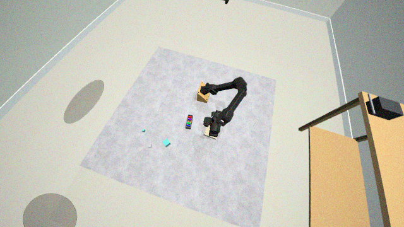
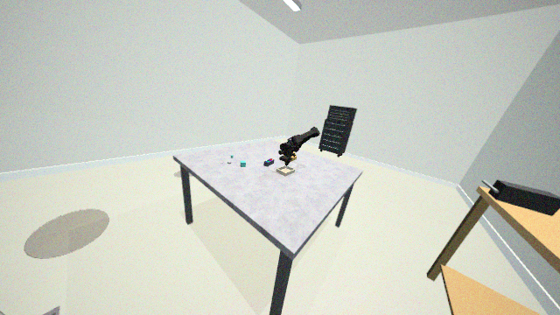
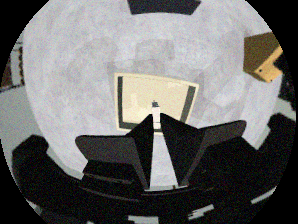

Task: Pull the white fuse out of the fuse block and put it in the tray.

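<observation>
The white fuse (image 3: pixel 156 113) is upright between the fingertips of my gripper (image 3: pixel 156 116) (image 2: pixel 287 164), which is shut on it. Its dark lower end shows over the inside of the tray. The cream tray (image 3: pixel 137 86) (image 2: pixel 285 173) lies below the fingers; in the top view the arm covers much of it. The gap between fuse and tray floor is hard to judge. The black fuse block (image 1: pixel 188 127) (image 2: pixel 266 164) (image 3: pixel 164 7) stands apart from the gripper, with several coloured fuses in it. Only its edge shows in the wrist view.
A wooden stand (image 1: pixel 202 98) (image 3: pixel 257 52) is near the arm's first joints. A teal cube (image 1: pixel 166 142) (image 2: pixel 242 164), a smaller teal cube (image 1: pixel 143 130) (image 2: pixel 232 157) and a small white object (image 1: pixel 149 145) (image 2: pixel 229 163) lie beyond the block, away from the tray.
</observation>
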